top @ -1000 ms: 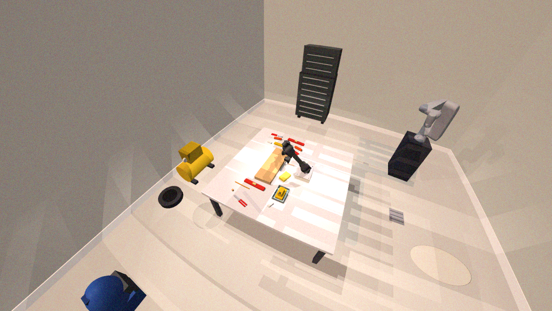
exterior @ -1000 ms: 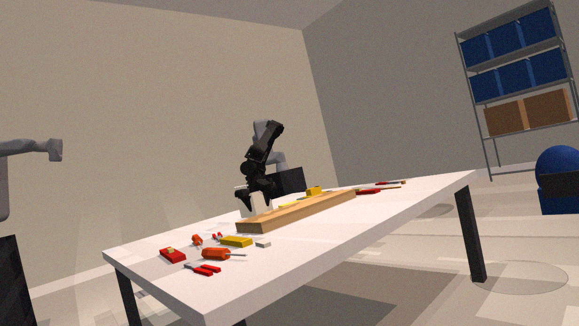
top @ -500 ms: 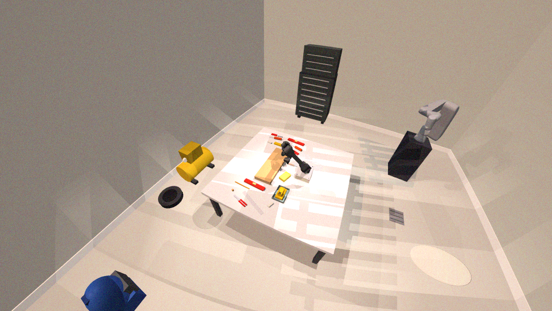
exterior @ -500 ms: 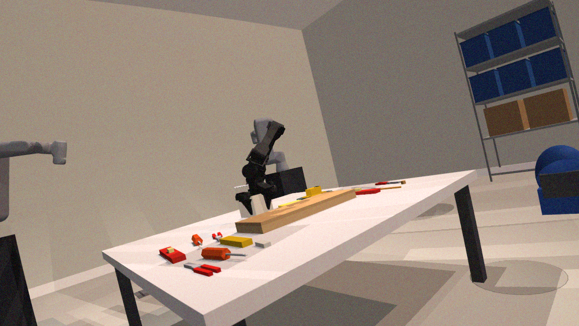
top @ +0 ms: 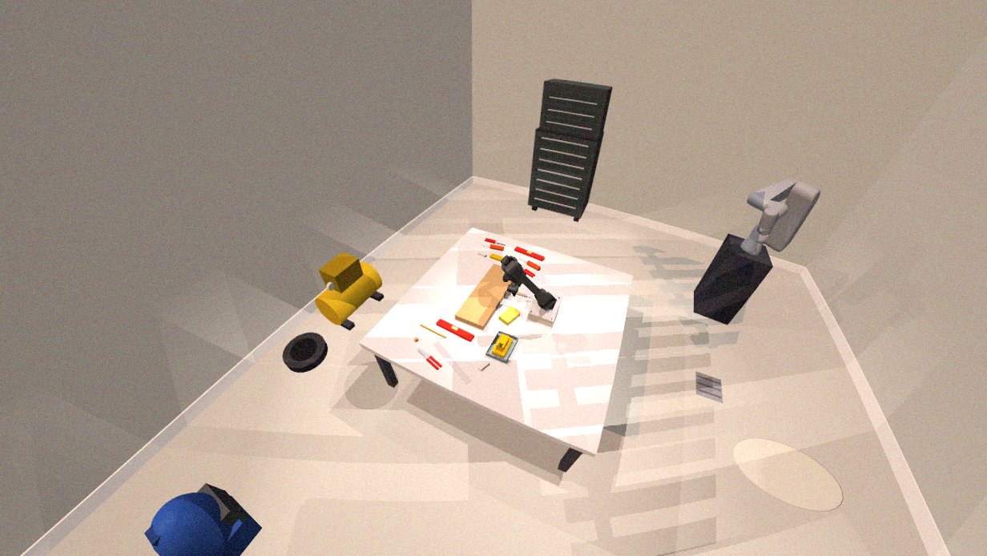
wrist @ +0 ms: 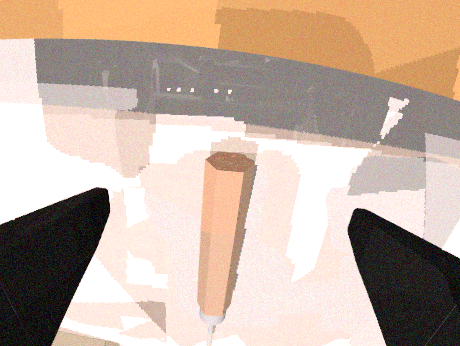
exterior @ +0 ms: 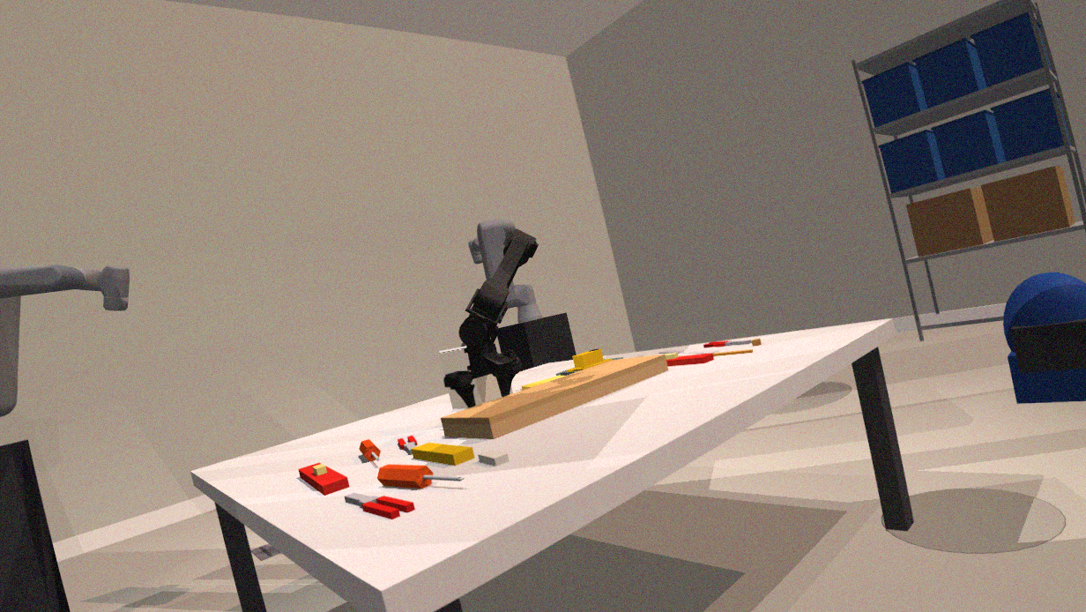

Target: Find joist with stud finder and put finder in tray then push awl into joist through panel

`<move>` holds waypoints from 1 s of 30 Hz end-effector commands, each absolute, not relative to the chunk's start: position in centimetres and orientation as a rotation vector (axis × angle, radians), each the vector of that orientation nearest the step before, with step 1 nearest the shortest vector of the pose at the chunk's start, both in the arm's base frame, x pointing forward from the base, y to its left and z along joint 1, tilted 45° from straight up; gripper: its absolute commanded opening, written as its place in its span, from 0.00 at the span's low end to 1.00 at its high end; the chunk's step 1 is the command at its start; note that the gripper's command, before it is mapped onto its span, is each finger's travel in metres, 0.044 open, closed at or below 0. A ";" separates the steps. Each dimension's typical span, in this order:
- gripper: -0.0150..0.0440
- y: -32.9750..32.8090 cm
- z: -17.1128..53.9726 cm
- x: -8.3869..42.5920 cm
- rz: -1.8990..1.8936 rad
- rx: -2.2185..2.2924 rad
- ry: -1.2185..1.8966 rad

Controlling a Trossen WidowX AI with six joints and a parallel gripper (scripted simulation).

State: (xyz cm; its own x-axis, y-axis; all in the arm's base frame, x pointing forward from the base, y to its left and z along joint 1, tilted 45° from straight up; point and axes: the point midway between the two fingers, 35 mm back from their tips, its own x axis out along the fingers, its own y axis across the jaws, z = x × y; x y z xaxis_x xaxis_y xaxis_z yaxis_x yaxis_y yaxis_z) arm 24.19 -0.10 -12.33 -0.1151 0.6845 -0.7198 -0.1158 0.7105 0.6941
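My gripper (top: pixel 512 290) (exterior: pixel 487 398) (wrist: pixel 233 210) is open, pointing down beside the long side of the wooden floor panel (top: pixel 476 304) (exterior: pixel 577 390) (wrist: pixel 150 20). The awl (top: pixel 525 296) (wrist: pixel 222 240) lies on the table; in the wrist view its tan handle is between the spread fingers, with the butt end toward the panel and the metal spike toward the bottom edge. Nothing is gripped. The yellow stud finder (top: pixel 503 344) (exterior: pixel 587 358) sits in the grey-green tray (top: pixel 496 357). The joist is hidden.
A yellow block (top: pixel 509 315) lies between the panel and the tray. A red level (top: pixel 455 330) and a pencil (top: pixel 433 330) lie near one panel end. Beyond the other end are an orange screwdriver (exterior: pixel 405 476), a yellow block (exterior: pixel 442 453) and another red level (exterior: pixel 323 478).
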 end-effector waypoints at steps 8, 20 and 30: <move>0.96 0.9 -13.1 23.8 0.729 0.492 1.555; 0.42 0.9 -13.1 23.8 0.729 0.492 1.555; 0.25 0.6 -12.9 23.9 0.728 0.492 1.555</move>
